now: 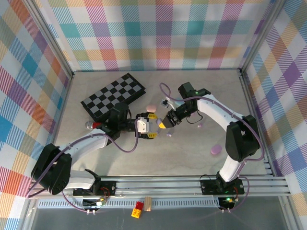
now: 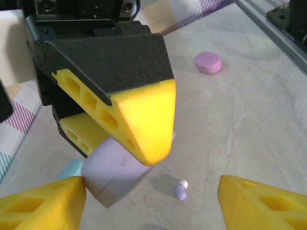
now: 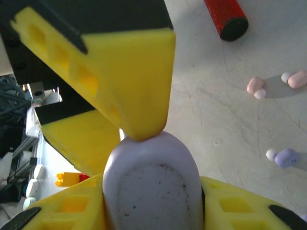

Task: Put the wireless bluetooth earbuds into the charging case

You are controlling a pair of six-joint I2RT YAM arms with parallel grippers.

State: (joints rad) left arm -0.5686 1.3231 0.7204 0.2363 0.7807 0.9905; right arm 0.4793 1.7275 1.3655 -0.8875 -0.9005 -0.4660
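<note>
A lavender charging case (image 3: 151, 187) is held off the table, with my right gripper (image 3: 151, 211) shut on its two sides. In the left wrist view the same case (image 2: 115, 175) sits under the right arm's yellow fingers (image 2: 144, 120). My left gripper (image 2: 151, 206) is open and wide. Its left fingertip (image 2: 43, 203) touches the case and the other stands far off. A purple earbud (image 2: 181, 190) lies on the table between them. Two pink earbuds (image 3: 255, 86) (image 3: 297, 79) and the purple one (image 3: 285, 157) lie on the table. Both grippers (image 1: 154, 127) (image 1: 166, 122) meet mid-table.
A checkerboard (image 1: 113, 96) lies at the back left, a pink case (image 1: 151, 107) beside it. A purple oval piece (image 1: 216, 150) rests at the right. A red cylinder (image 3: 225, 17) lies near the pink buds. Something teal (image 2: 72, 168) peeks from behind the held case.
</note>
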